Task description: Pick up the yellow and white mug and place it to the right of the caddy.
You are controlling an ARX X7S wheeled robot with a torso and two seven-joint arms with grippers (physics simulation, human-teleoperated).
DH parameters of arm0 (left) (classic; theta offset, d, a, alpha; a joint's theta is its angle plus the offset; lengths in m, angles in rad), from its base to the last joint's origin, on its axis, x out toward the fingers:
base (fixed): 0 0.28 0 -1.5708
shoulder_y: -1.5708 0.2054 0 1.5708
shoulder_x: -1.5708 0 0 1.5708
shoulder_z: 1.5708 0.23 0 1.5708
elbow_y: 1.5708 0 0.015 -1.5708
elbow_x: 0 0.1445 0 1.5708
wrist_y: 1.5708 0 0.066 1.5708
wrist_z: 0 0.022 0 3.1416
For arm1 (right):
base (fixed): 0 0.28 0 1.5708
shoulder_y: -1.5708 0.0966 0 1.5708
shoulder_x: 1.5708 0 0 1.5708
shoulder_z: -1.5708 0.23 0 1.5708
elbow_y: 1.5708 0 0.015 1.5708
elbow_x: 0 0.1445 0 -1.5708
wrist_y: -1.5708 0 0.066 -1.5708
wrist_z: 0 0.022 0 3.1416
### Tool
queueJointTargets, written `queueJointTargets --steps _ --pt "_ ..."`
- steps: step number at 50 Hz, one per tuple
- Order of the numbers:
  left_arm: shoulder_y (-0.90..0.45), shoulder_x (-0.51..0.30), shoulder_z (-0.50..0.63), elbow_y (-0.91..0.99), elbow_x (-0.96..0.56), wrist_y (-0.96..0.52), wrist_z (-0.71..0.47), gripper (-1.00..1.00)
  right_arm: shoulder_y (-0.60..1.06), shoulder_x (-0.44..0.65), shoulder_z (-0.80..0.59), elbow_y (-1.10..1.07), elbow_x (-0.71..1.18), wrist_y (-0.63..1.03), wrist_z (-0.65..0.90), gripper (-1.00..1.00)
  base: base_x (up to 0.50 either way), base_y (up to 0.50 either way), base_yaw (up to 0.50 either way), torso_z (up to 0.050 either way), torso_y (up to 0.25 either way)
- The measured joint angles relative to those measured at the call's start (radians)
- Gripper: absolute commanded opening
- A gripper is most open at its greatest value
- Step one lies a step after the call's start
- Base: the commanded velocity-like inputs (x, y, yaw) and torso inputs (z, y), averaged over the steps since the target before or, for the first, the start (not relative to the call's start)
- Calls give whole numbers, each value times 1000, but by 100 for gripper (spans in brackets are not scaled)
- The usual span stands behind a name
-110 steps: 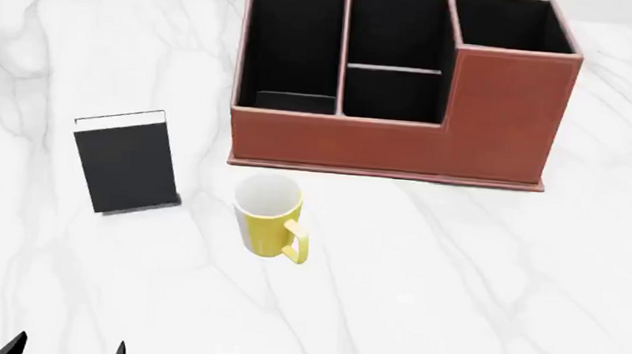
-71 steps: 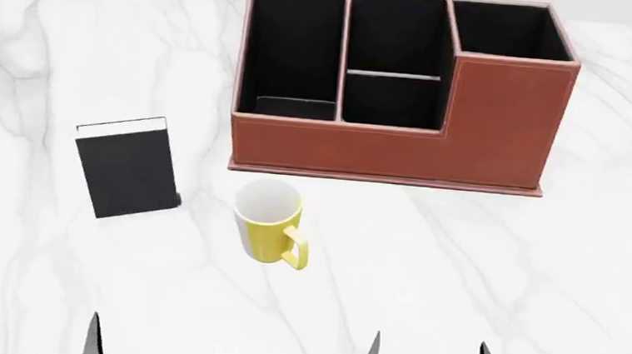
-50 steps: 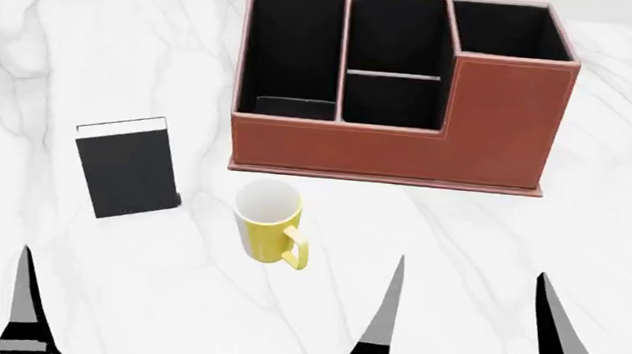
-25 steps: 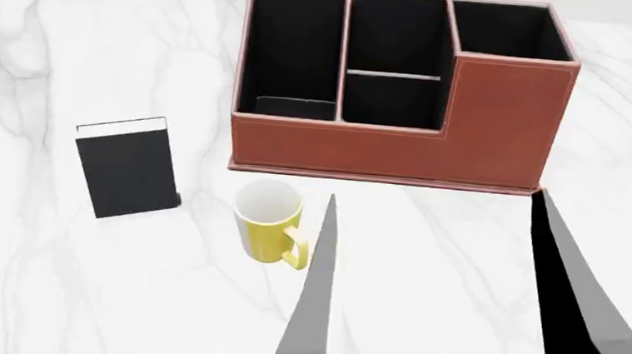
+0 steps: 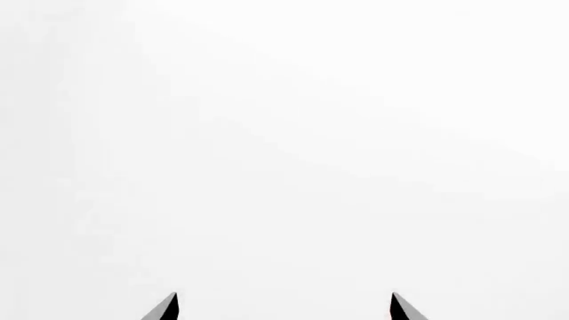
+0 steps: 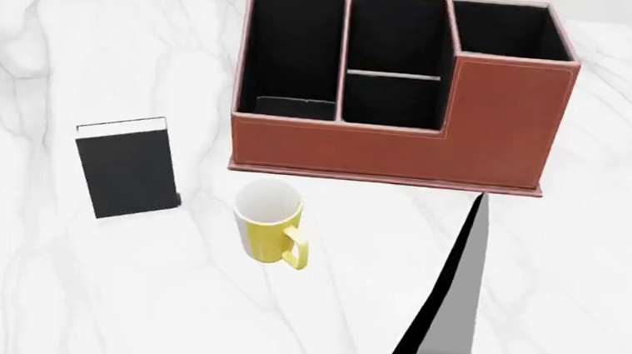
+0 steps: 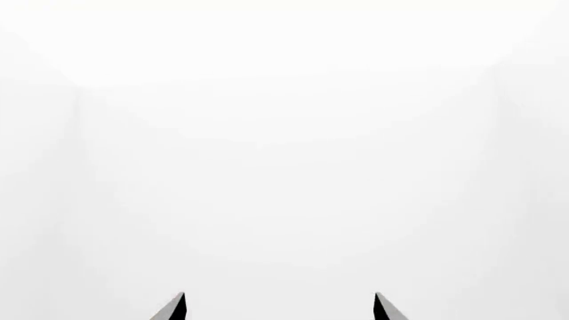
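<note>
The yellow and white mug [image 6: 266, 220] stands upright on the marble table [image 6: 575, 287], just in front of the caddy's left half, its handle pointing toward me and to the right. The reddish-brown caddy [image 6: 407, 146] sits behind it with its black compartments empty. In the head view only one long dark finger [image 6: 454, 303] of my right arm shows, rising from the bottom edge to the mug's right, apart from it. My right gripper [image 7: 279, 299] is open over plain white. My left gripper [image 5: 284, 299] is also open over plain white and is out of the head view.
A black book [image 6: 127, 168] with a white top edge stands upright to the left of the mug. White marble extends to the right of the caddy.
My right gripper has moved forward and turned, so one finger shows where two did. My left gripper dropped out of the head view. Mug, caddy and book have not moved.
</note>
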Motion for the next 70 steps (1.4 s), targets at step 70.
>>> queueJointTargets --steps 70 --pt "365 1 -342 2 -144 206 -490 100 -15 0 -9 -1 -13 -49 17 100 -38 -186 0 0 0"
